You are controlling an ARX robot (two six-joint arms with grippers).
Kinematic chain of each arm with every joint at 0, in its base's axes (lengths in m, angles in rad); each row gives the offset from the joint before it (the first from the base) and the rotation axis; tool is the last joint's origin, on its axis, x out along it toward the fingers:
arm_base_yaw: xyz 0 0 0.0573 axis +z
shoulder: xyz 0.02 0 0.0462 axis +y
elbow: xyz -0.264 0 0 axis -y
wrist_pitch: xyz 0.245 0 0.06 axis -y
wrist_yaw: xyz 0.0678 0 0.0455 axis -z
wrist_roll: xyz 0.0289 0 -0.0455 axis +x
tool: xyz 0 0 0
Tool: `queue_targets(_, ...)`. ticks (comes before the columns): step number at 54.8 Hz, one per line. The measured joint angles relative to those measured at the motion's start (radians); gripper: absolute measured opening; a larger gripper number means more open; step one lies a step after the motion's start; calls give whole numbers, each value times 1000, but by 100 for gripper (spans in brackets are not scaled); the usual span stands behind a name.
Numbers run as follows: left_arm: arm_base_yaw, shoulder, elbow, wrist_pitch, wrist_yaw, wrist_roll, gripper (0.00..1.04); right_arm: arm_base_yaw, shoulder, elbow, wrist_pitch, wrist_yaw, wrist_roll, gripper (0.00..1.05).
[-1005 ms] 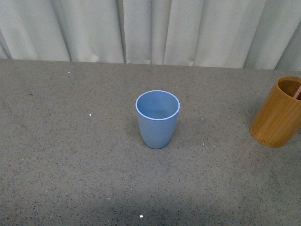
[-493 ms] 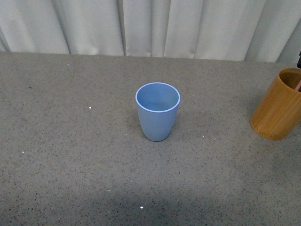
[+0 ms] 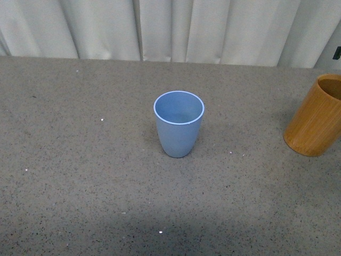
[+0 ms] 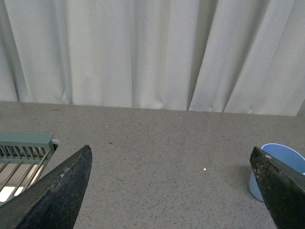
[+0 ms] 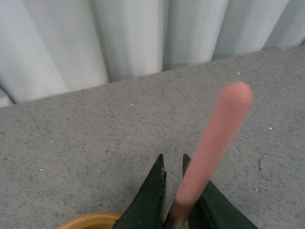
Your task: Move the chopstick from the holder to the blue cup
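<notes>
The blue cup (image 3: 178, 124) stands upright in the middle of the grey table, empty as far as I can see. The orange-brown holder (image 3: 316, 116) sits at the far right edge of the front view, tilted, with no stick showing in its mouth. In the right wrist view my right gripper (image 5: 173, 161) is shut on the salmon-pink chopstick (image 5: 214, 140), which pokes out past the fingertips, above the holder's rim (image 5: 90, 221). My left gripper (image 4: 171, 157) is open over bare table, with the blue cup (image 4: 276, 164) beside one finger. Only the tip of my right gripper shows in the front view.
White curtains (image 3: 170, 29) hang along the table's far edge. A grey-green slatted rack (image 4: 24, 152) lies beside my left gripper in the left wrist view. The dark tip of my right gripper shows at the front view's right edge.
The pink chopstick that showed inside the holder's mouth is gone from it. The front view has shifted, so the cup and holder sit slightly higher in the frame.
</notes>
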Motion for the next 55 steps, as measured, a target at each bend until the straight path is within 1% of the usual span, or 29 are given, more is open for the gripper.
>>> queue_targets(5,0,0,0,0,0,0,98,1,-13,0,3,-17,1,2)
queue_targets(15,0,0,0,0,0,0,98,-8,-54,-23,5,-19,-13,2)
queue_targets(28,0,0,0,0,0,0,98,-21,-127,-35,10,-52,-3,2)
queue_targets(44,0,0,0,0,0,0,98,-25,-283,-55,-5,-100,13,2)
queue_targets(55,0,0,0,0,0,0,98,-41,-402,-59,-19,-119,-17,2)
